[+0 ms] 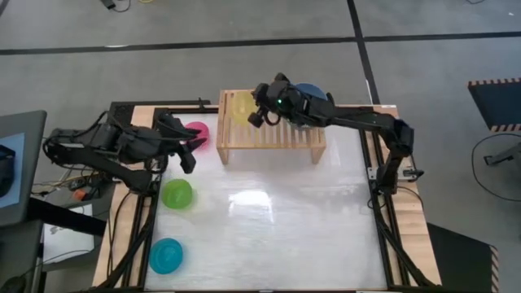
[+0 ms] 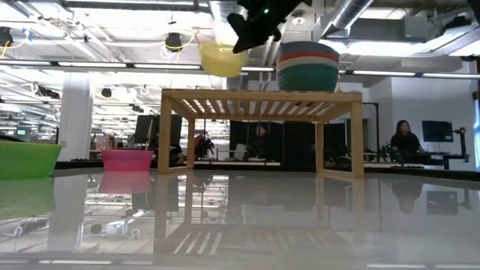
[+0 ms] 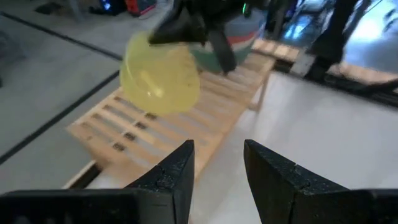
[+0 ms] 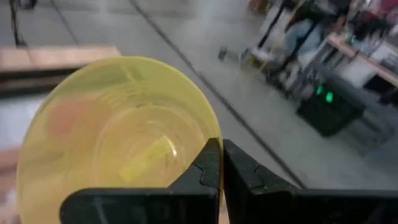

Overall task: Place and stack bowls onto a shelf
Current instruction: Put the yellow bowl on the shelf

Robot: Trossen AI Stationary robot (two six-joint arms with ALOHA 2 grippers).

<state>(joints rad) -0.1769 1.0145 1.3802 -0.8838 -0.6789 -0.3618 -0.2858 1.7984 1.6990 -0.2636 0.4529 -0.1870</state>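
Observation:
My right gripper [image 1: 262,104] is shut on the yellow bowl [image 1: 242,106] and holds it in the air over the left part of the light-wood shelf [image 1: 269,140]. A stack of bowls [image 2: 307,66] with a grey-blue one on top [image 1: 309,89] stands on the shelf's right part, partly under my right arm. My left gripper [image 1: 189,145] is part open in the air, well above the level of the pink bowl [image 1: 197,133], which sits on the table left of the shelf. The lime bowl [image 1: 177,194] and the cyan bowl [image 1: 166,255] rest on the table's left side. My right gripper pinches the yellow bowl's rim [image 4: 210,134] on the side toward the stack, one finger inside the bowl and one outside. The fingers come at it from above and from the right. The bowl [image 2: 221,58] hangs lifted clear above the shelf top, opening upward.
The shelf stands at the table's far edge, with open slats [image 3: 155,124] under the yellow bowl. The bare white table top [image 1: 277,212] stretches in front of the shelf. In the low view, a person [image 2: 406,139] sits far off in the room behind.

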